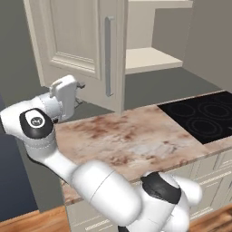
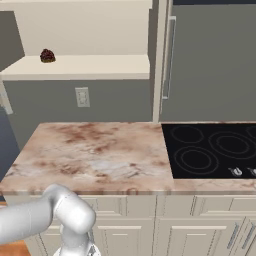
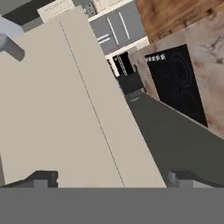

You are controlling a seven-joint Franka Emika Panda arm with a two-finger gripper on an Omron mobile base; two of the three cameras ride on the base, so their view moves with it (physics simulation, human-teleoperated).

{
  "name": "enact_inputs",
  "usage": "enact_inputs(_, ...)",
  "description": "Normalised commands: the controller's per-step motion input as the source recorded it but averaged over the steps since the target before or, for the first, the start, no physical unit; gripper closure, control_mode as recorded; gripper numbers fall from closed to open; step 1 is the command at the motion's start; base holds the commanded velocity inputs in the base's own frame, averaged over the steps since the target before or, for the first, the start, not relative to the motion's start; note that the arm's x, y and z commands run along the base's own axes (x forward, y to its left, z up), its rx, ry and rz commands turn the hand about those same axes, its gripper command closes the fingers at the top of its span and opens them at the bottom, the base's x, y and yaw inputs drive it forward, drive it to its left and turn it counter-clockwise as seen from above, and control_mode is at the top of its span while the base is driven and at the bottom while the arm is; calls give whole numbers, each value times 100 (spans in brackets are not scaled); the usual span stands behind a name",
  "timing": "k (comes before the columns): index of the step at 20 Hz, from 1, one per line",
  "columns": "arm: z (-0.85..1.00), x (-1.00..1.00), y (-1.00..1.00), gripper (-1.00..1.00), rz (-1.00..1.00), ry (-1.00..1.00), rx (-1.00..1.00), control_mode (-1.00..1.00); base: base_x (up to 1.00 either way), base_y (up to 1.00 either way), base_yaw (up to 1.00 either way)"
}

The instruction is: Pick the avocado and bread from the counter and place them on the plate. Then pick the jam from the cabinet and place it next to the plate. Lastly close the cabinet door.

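You see the cabinet (image 1: 136,54) as a cream wall unit with one cabinet door (image 1: 77,50) swung wide open at about eleven o'clock in the left base view, its raised panel facing you and one long vertical grey bar handle (image 1: 108,56) along its free edge. In the right base view you count two pale shelves (image 2: 80,67) inside the open cabinet, and on the lower one, at about ten o'clock, one small dark reddish-brown lump (image 2: 47,55); it is too small for you to tell what it is.

Below, the counter (image 2: 95,155) is one long beige stone top with reddish-brown marbling, sitting over cream drawers (image 2: 130,235). One black cooktop (image 2: 212,150) lies in it at about three o'clock, with four ring marks you can count. One pale wall outlet (image 2: 82,97) sits on the grey wall between lower shelf and counter.

The gripper (image 1: 78,93) hangs at about nine o'clock in the left base view, up beside the outer face of the open door and above the left end of the counter. In the hand view your two finger tips (image 3: 43,178) stand as far apart as they go, at seven and five o'clock, with nothing between them; the flat cream door face lies ahead of them.
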Motion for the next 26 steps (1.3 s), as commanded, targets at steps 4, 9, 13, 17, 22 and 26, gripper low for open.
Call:
enact_inputs(4,56,-11,-48,-100,0,47,7,-100,0,0,0)
enact_inputs(9,11,10,-60,-100,15,38,1,-100,0,0,0)
enact_inputs(13,0,48,-84,-100,40,11,6,-100,0,0,0)
enact_inputs(17,0,56,-87,-100,48,2,8,-100,0,0,0)
enact_inputs(22,-10,68,-85,-100,50,6,3,-100,0,0,0)
enact_inputs(26,-35,87,-80,-100,49,15,0,-100,0,0,0)
